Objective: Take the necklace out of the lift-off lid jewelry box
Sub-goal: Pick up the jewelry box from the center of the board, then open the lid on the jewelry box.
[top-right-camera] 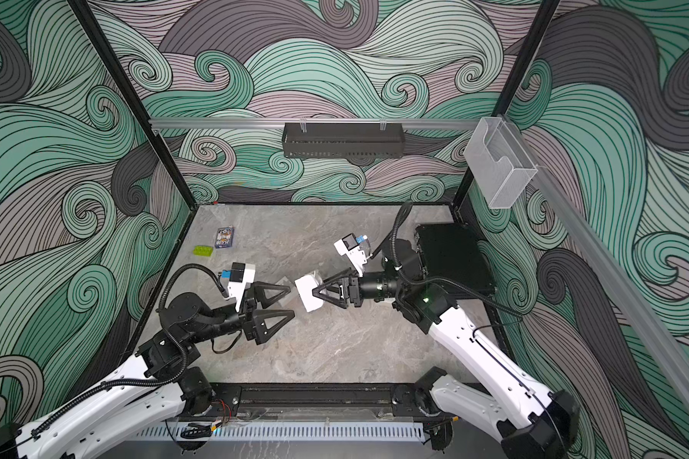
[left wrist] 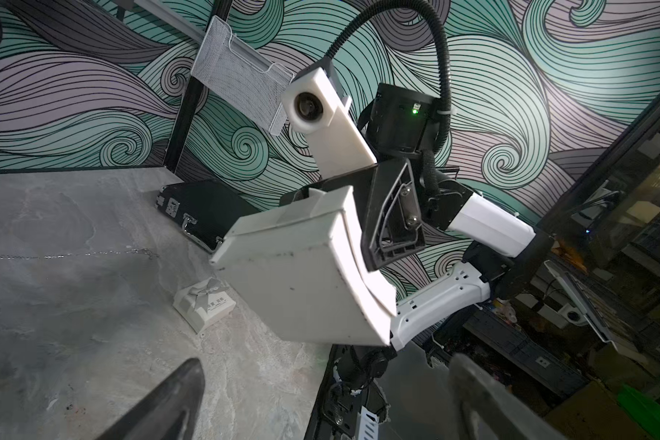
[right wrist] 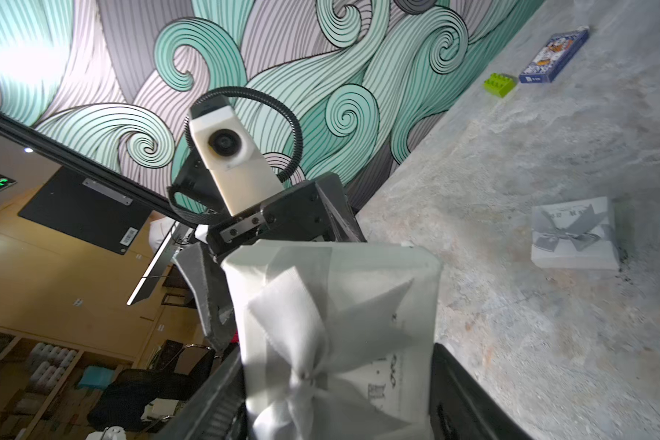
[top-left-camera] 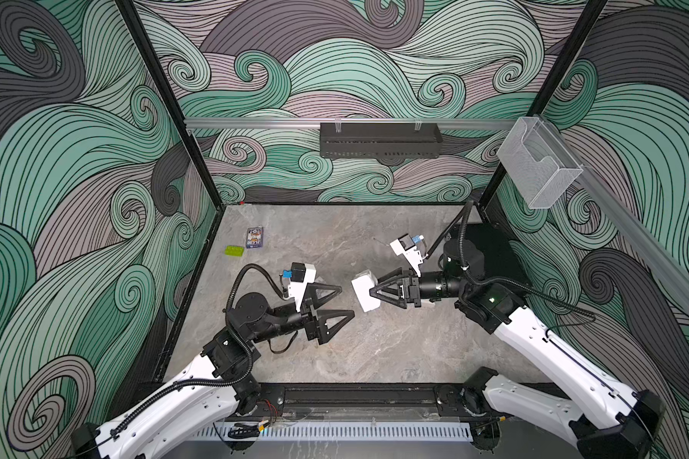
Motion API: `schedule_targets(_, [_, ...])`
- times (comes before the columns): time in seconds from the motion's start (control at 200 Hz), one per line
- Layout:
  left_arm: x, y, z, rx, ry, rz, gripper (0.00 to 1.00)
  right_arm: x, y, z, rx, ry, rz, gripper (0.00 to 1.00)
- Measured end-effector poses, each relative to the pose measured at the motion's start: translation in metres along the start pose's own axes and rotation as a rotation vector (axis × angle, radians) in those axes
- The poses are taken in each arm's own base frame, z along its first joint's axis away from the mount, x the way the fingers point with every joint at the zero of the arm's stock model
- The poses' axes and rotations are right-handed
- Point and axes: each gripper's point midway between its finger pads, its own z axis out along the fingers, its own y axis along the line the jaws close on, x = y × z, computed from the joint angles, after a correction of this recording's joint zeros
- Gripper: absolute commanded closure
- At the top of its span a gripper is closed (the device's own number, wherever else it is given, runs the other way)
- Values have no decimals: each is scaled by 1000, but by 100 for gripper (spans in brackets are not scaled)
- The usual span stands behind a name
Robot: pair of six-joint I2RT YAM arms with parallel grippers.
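The right gripper point(top-left-camera: 373, 291) is clamping a white box point(top-left-camera: 361, 288); the left gripper point(top-left-camera: 347, 301) is gaping. A chain point(left wrist: 103, 253) is showing clearly only in the left wrist view.

Both top views look steeply down from high above the front over the whole table point(top-left-camera: 374, 349). The wrist views sit well above the table and close, facing each other; both show the jewelry box point(left wrist: 302, 274) from opposite sides.
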Motion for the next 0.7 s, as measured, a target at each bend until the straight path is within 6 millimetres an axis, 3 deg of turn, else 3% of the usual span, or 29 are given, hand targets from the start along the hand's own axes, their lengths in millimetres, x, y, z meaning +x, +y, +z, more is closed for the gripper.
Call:
schedule_targets(0.35, [-6, -3, 11, 29, 5, -72, 2, -3, 26, 2, -102, -1, -52, 31])
schedule_targets(0.701, [-9, -14, 10, 84, 4, -82, 9, 0, 26, 10, -127, 6, -55, 31])
